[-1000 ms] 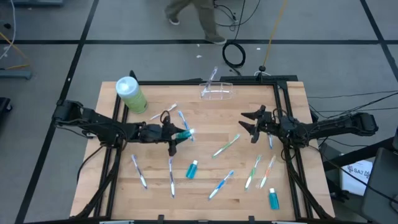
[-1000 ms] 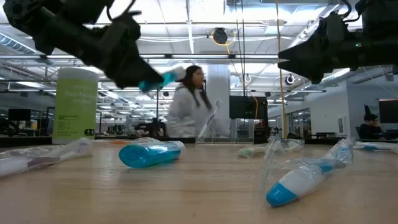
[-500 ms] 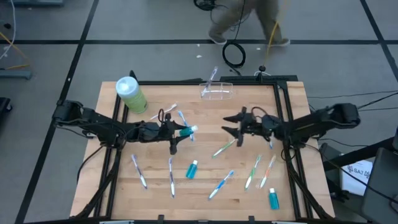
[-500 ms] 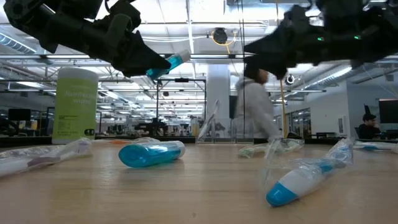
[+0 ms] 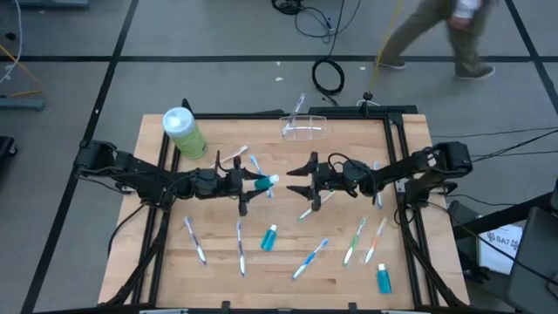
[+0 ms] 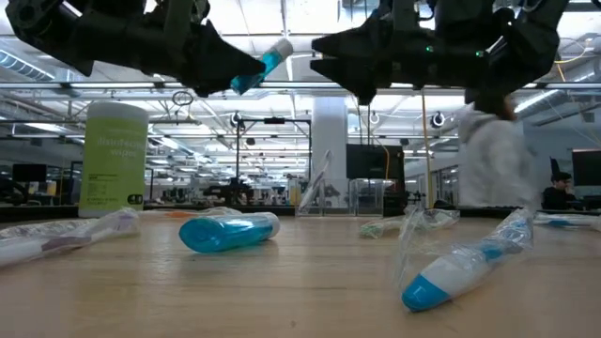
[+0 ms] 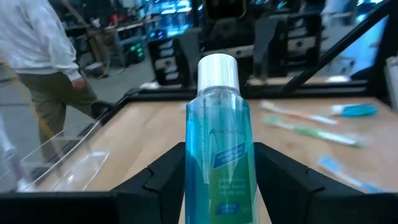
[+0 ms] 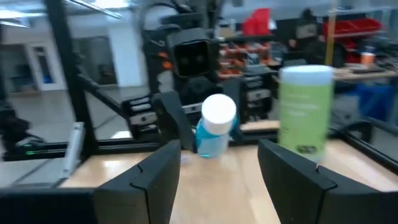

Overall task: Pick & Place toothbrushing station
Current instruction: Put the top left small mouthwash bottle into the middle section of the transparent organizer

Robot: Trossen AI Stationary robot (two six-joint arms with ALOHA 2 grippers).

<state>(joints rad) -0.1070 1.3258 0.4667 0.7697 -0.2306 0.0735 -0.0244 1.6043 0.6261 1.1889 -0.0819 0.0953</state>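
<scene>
Left gripper (image 5: 248, 185) clamps teal tube (image 7: 217, 158); light, rigid, likely slippery. Right gripper (image 5: 302, 177) gapes: take the cap end

Green canister (image 5: 183, 132), passing person (image 5: 445, 35)

1. Floor (image 5: 174, 35): grey, crossed by dark lines; a coiled black cable (image 5: 329, 77) lies beyond the table.
2. Person (image 5: 436, 35) walking past on the far side.
3. Low view: long open hall, ceiling strip lights (image 6: 282, 42), white pillar (image 6: 331, 141), monitors (image 6: 366, 161).
</scene>
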